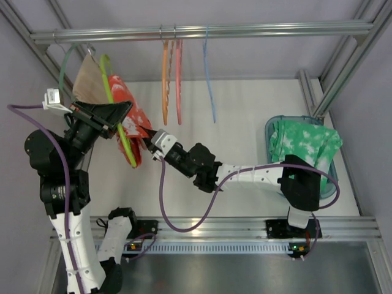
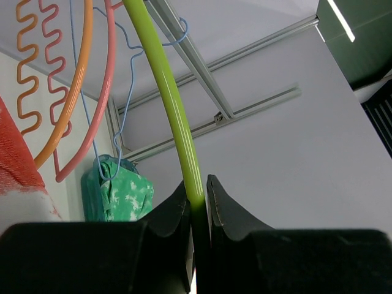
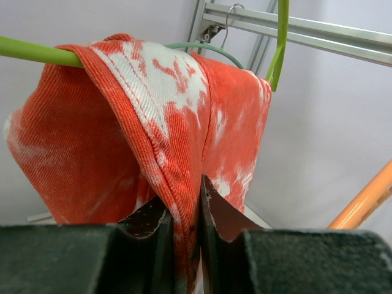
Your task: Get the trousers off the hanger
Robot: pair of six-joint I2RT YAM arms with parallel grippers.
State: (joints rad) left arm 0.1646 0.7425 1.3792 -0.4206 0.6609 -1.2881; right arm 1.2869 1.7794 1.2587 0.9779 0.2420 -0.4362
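Note:
The red-orange trousers (image 1: pixel 130 108) with white marks hang folded over the lime-green hanger (image 1: pixel 125 142) at the back left, below the rail. My left gripper (image 1: pixel 120 127) is shut on the hanger; in the left wrist view the green bar (image 2: pixel 177 116) runs up from between the fingers. My right gripper (image 1: pixel 147 136) is shut on the trousers' edge. In the right wrist view the trousers (image 3: pixel 171 122) drape over the hanger bar (image 3: pixel 30 50), with a seamed fold pinched between the jaws (image 3: pixel 187 211).
A tan garment (image 1: pixel 90 81) on a darker green hanger (image 1: pixel 66 61) hangs left of the trousers. Orange (image 1: pixel 165 79), pink (image 1: pixel 178 79) and blue (image 1: pixel 210 79) hangers hang from the rail (image 1: pixel 202 30). A teal bin (image 1: pixel 272 128) holds green-and-white cloth (image 1: pixel 306 144) at right.

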